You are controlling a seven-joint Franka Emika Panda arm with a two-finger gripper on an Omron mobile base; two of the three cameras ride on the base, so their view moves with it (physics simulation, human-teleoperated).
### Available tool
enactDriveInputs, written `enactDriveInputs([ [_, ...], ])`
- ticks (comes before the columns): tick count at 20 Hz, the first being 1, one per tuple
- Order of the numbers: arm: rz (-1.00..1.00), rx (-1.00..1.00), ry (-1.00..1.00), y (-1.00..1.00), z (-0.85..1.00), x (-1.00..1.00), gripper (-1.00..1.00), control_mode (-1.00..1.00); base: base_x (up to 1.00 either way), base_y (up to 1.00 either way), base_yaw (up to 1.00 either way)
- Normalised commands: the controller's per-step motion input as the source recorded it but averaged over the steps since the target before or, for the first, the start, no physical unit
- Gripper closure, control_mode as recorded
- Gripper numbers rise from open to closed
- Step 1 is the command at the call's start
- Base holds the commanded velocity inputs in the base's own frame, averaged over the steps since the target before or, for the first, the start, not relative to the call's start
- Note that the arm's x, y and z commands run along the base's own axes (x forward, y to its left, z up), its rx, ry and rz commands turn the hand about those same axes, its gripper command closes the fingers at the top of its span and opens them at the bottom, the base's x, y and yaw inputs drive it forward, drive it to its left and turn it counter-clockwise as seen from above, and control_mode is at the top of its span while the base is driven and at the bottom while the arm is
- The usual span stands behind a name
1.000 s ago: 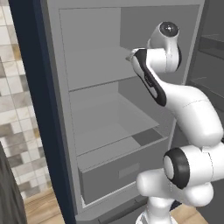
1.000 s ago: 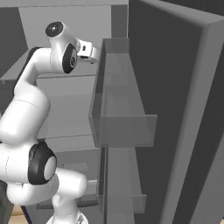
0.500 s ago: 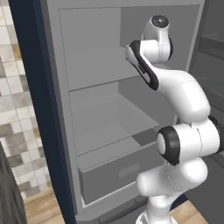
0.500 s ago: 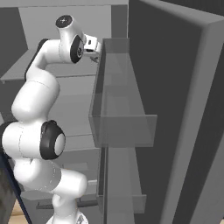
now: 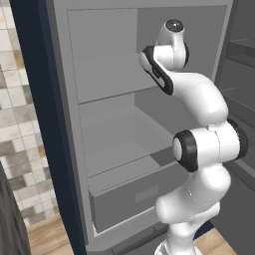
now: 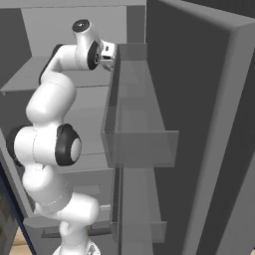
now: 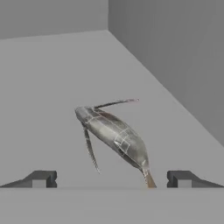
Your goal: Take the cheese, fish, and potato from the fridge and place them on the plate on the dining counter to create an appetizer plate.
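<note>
Now the hand [image 7: 111, 178] is wide open and grips nothing. Its two dark tips sit on each side of the fish [image 7: 114, 135]. That fish is slim, shiny and silver-grey, lying on a smooth flat grey shelf [image 7: 52, 87] inside the fridge [image 5: 104, 94].
</note>
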Motion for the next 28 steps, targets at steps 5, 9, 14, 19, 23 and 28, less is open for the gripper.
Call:
enactDriveInputs([
  [5, 0.03, 0.00, 0.05, -0.01, -0.23, 0.48, -1.00, -1.00, 0.00, 0.00, 0.00],
  [9, 0.03, 0.00, 0.02, -0.04, -0.10, 0.51, -1.00, -1.00, 0.00, 0.00, 0.00],
  [14, 0.03, 0.00, 0.02, -0.03, -0.10, 0.50, -1.00, -1.00, 0.00, 0.00, 0.00],
  [19, 0.02, -0.03, 0.00, 0.02, -0.45, 0.34, 1.00, -1.00, 0.00, 0.00, 0.00],
  [23, 0.00, -0.06, -0.02, 0.10, -0.63, 0.12, 1.00, -1.00, 0.00, 0.00, 0.00],
  [28, 0.00, -0.02, -0.10, 0.23, -0.43, -0.28, 1.00, -1.00, 0.00, 0.00, 0.00],
])
